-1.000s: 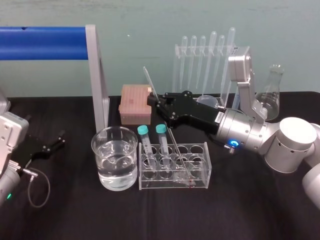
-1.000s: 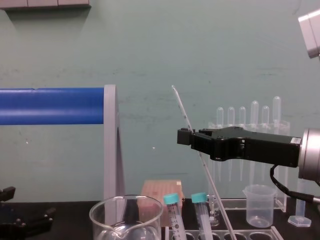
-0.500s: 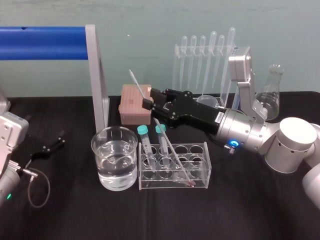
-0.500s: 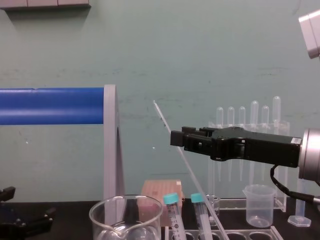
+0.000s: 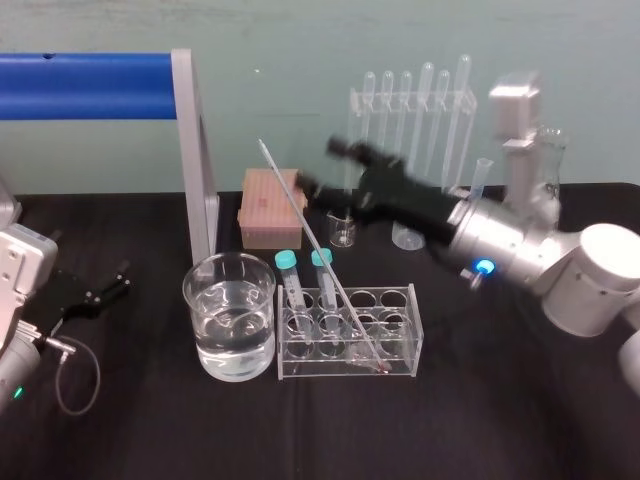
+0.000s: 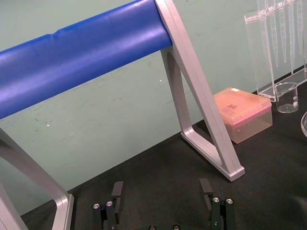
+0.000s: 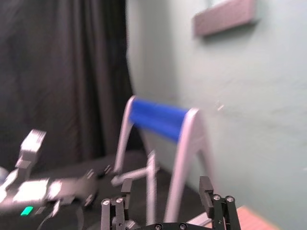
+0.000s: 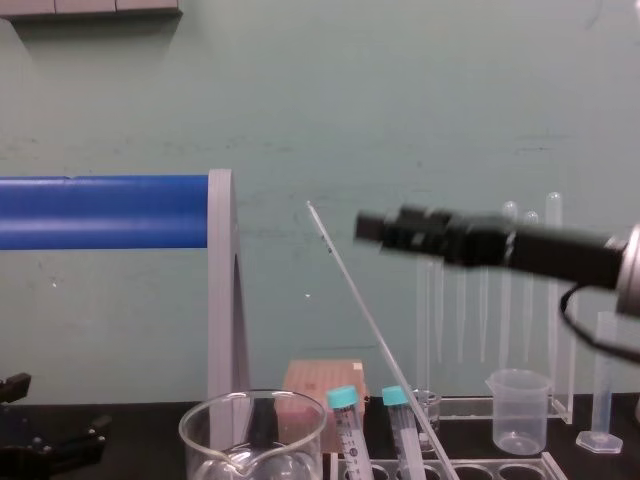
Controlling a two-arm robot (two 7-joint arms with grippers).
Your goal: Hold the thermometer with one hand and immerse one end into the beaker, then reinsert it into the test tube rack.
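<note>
Two grippers are seen, and nothing is held in either. The right gripper is held in the air behind the test tube rack with its fingers spread and the space between them empty. It is near the upper stem of the thermometer but apart from it. The left gripper is parked on the table at the robot's left, fingers also apart, well away from the glassware.

The thermometer is left standing unsupported in the rack. Its lower end is seated in a hole near the middle, and its stem is tilted steeply up toward the robot's left, past the two capped tubes. The beaker, partly filled with water, stands just beside the rack on the left.

The reinsertion is judged done or nearly so.

Risks from here:
- The stem could be clipped by a spread finger if the right arm is swung sideways rather than pulled clear. The long rod would then be levered in its hole, and the light rack could be tipped or dragged.
- The steep lean leaves the rod poorly seated, so it could be toppled by a small knock.
- If it is regrasped, the thin glass could be cracked by too hard a clamp, or let slip by too soft a one.
</note>
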